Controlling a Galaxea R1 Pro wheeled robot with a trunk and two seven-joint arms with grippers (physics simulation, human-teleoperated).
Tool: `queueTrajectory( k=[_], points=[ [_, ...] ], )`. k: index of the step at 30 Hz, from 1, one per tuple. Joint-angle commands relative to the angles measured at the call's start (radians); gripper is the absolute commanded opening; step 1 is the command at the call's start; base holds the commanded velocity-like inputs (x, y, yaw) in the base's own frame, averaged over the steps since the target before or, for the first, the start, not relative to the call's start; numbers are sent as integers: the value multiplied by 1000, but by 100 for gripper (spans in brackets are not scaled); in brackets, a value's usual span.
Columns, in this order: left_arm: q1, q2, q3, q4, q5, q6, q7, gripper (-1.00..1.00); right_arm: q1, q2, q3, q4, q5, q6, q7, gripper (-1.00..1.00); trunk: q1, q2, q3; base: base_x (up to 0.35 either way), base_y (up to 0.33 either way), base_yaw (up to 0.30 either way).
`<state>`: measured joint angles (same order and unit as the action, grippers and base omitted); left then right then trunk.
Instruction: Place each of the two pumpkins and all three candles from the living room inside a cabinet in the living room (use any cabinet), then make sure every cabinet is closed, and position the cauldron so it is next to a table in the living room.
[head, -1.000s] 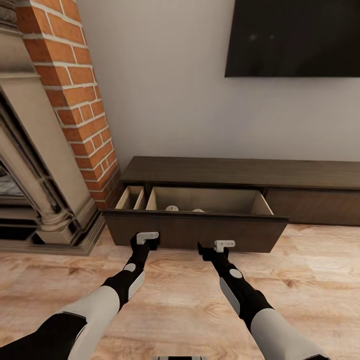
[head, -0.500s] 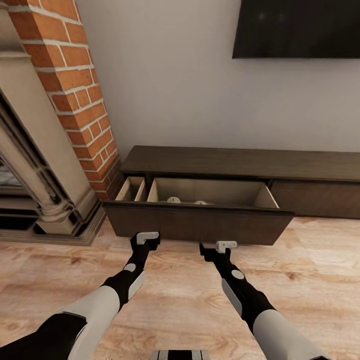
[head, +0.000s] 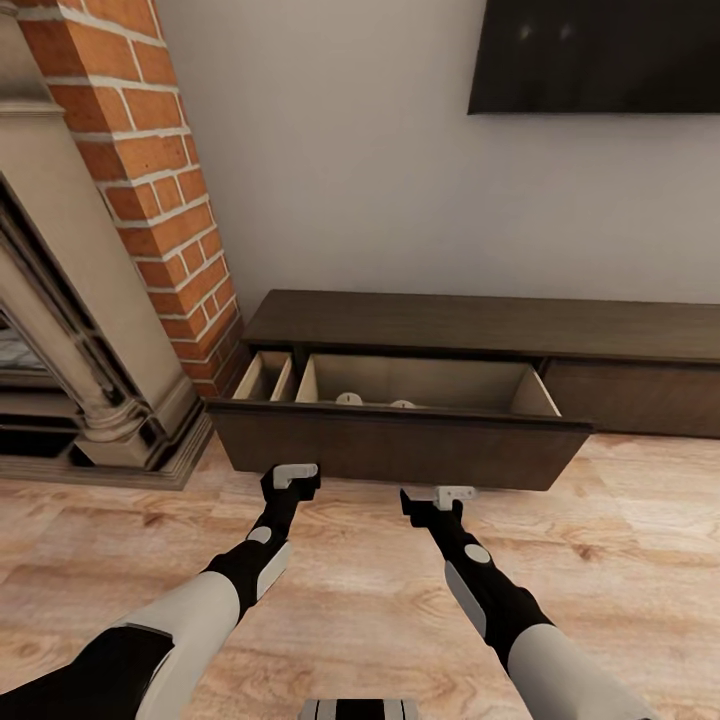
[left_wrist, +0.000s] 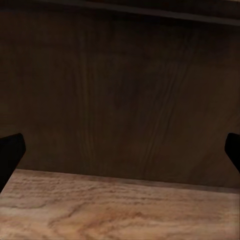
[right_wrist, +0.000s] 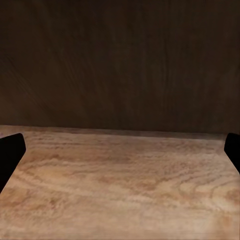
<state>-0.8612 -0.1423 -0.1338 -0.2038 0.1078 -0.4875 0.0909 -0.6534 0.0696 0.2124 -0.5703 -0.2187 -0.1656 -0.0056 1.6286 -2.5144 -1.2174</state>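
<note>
Head view: long low dark-brown wood cabinet (head: 480, 325) against wall, wide drawer (head: 400, 445) pulled out, two tan candle tops (head: 349, 398) poking up inside. Both arms stretched fwd & low, left gripper (head: 292, 476) and right gripper (head: 452, 494) just short of drawer front. Wrist views: black fingertips (left_wrist: 9, 155) at frame edges, spread wide, holding nothing. Vs 0.5 s ago: grippers almost unmoved, view shifted slightly.
</note>
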Motion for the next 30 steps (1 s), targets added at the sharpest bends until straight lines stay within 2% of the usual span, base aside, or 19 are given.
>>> queueTrajectory(
  k=[1, 16, 25, 30],
  points=[
    [-1, 0, -9, 1, 10, -3, 4, 100, 0, -1, 4, 1, -11, -6, -1, 100, 0, 0, -1, 33, -5, 1],
    [-1, 0, -10, 3, -22, 1, 4, 100, 1, -1, 4, 1, -10, -16, -2, 100, 0, 0, -1, 251, -72, -18],
    [-1, 0, -9, 3, -23, 1, 3, 100, 0, -1, 1, 1, -11, -17, -3, 100, 0, 0, -1, 30, -5, -87],
    [0, 0, -9, 3, -23, 1, 3, 100, 0, -1, 2, 1, -11, -17, -4, 100, 2, -1, -20, 3, 0, -8]
  ],
)
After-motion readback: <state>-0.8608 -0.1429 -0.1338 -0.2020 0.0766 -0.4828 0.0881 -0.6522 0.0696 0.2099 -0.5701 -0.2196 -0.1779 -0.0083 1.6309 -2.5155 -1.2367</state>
